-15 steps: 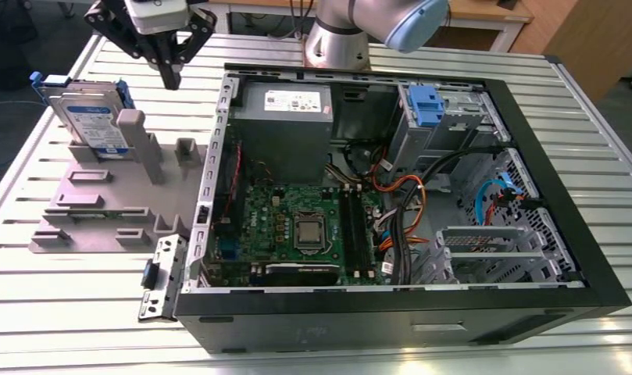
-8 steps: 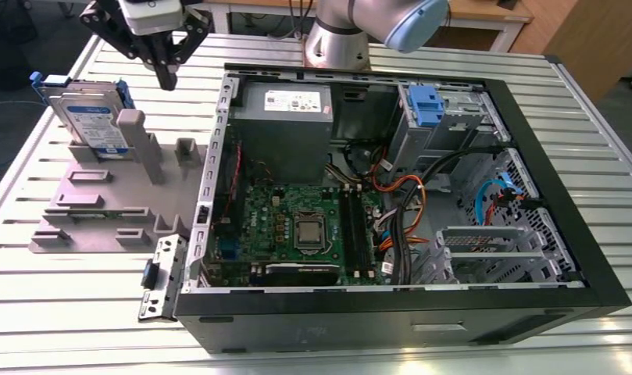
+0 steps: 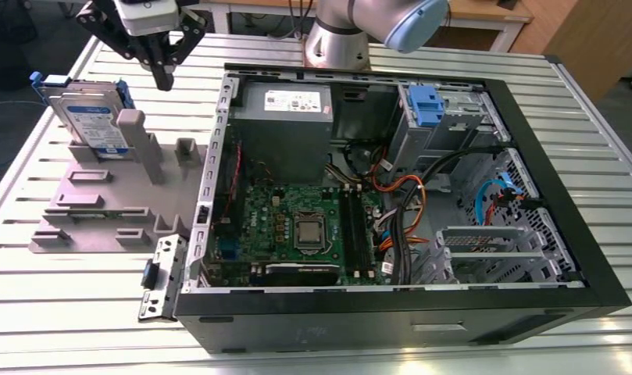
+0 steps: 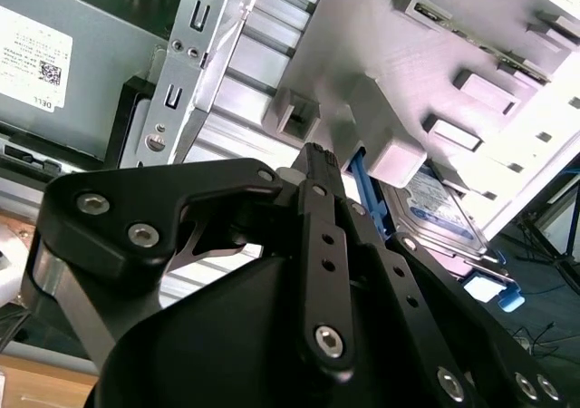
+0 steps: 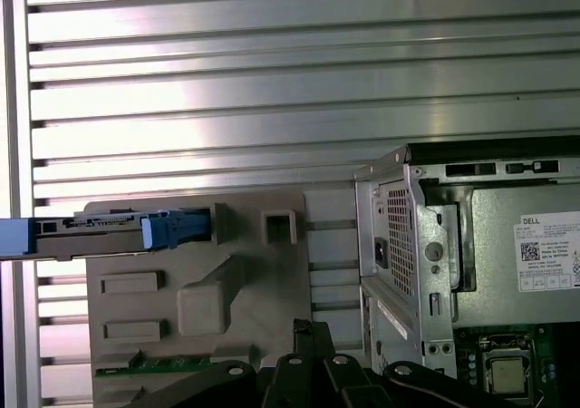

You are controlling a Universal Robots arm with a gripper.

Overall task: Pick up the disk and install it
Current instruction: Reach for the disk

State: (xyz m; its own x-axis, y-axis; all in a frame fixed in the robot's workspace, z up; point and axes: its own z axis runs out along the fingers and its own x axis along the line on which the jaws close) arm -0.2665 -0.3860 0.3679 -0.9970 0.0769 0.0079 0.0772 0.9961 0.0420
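Silver with a blue-and-white label, the disk [image 3: 91, 117] stands on edge in its blue carrier, handle end uppermost. It is slotted into the far end of the grey holder [image 3: 118, 203], which lies flat on the desk [image 3: 76, 289] at the exterior view's left of the open computer case [image 3: 565, 258]. We see the disk edge-on in the first wrist view [image 5: 91, 236], and its labelled face past the dark linkage in the second wrist view [image 4: 435, 204]. Nothing has lifted it; it is seated in the holder and untouched.

We judge the step in hand to be the approach for the pick. To do it well, the tool would need to spread wide enough to span the carrier and line up over the handle end. It should come straight down in line with the slot, so the disk lifts out without twisting or scraping against the grey posts beside it. Gripping the blue plastic rather than the label would be the safer hold.

Our tool [image 3: 165, 78] hangs above the holder, just to the exterior view's right of the disk and apart from it. Its fingers look drawn together to a single point, clenched on nothing and touching nothing.
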